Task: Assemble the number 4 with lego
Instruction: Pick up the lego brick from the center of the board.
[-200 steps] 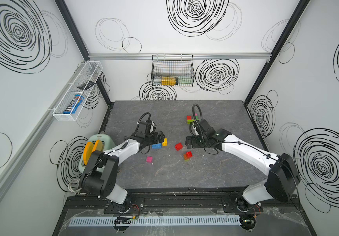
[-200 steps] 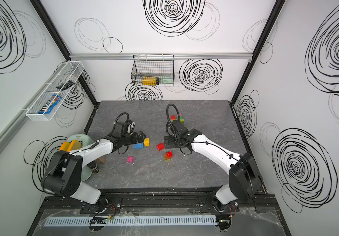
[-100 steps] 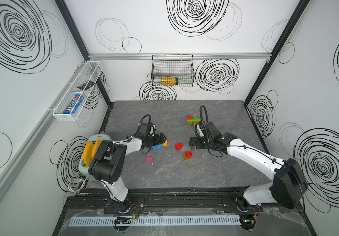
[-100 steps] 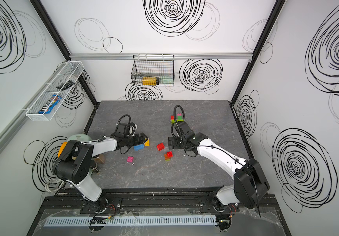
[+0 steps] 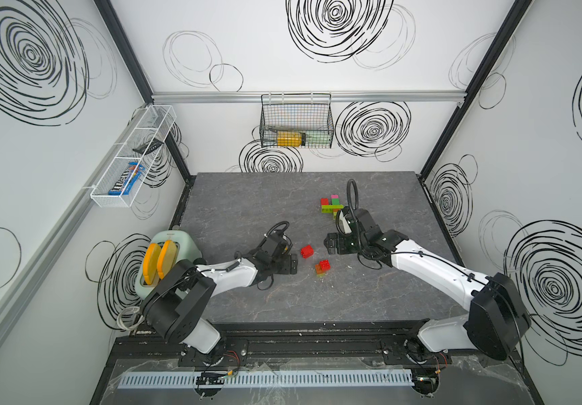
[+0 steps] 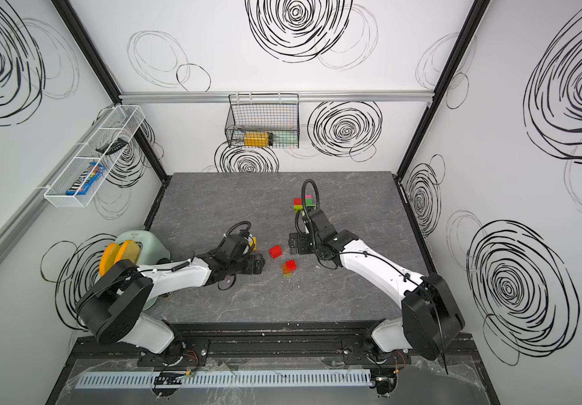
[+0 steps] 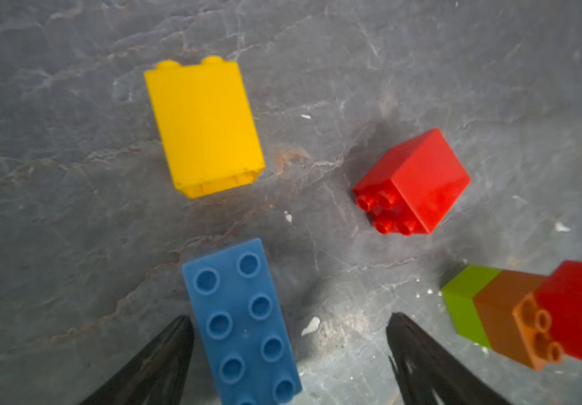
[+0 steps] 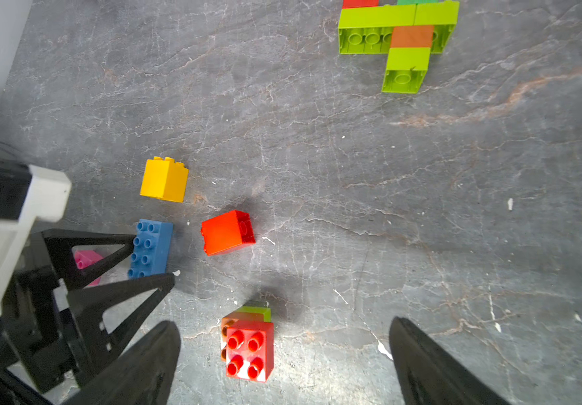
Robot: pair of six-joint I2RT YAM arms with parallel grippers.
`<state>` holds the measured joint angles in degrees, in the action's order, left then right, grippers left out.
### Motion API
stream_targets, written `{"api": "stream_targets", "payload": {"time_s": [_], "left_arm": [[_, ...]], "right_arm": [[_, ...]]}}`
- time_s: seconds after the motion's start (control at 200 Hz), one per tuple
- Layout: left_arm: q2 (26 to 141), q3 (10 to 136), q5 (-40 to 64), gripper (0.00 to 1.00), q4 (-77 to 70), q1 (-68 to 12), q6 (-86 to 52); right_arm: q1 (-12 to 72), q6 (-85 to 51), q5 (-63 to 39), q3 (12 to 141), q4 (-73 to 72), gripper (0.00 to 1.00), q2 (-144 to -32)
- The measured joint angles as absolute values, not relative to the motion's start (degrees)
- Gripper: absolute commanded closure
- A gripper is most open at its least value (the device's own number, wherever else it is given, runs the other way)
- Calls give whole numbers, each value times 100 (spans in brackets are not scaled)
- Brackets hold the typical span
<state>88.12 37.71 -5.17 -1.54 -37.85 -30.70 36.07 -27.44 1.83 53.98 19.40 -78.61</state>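
1. The grey worktop (image 5: 247,210) carries all the lego.
2. The left gripper (image 7: 289,315) is released, its jaws spread around the blue brick (image 7: 243,322), which lies studs up.
3. The right gripper (image 8: 284,321) is released and empty, over the red-orange-lime stack (image 8: 247,347).
4. The joined lime, red and pink bricks (image 5: 331,205) lie towards the far side.
5. The yellow brick (image 7: 205,126) and the red brick (image 7: 415,182) lie on their sides near the blue one.
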Motion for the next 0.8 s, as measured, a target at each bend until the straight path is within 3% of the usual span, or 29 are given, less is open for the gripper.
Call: {"api": "stream_targets", "payload": {"time_s": [0.17,0.25,0.801], "left_arm": [[8995,3673,-1455,30,-97,-4394,-2989],[9021,3645,-1599,32,-137,-4392,-3002],[8770,3076,-1271,64,-952,-3701,-2998]], "right_arm": [[3603,-2744,408,4823,1374,3,-7312],[3603,-2735,548,4617,1087,3,-7085],[3361,-2727,773,4523,768,3,-6925]]}}
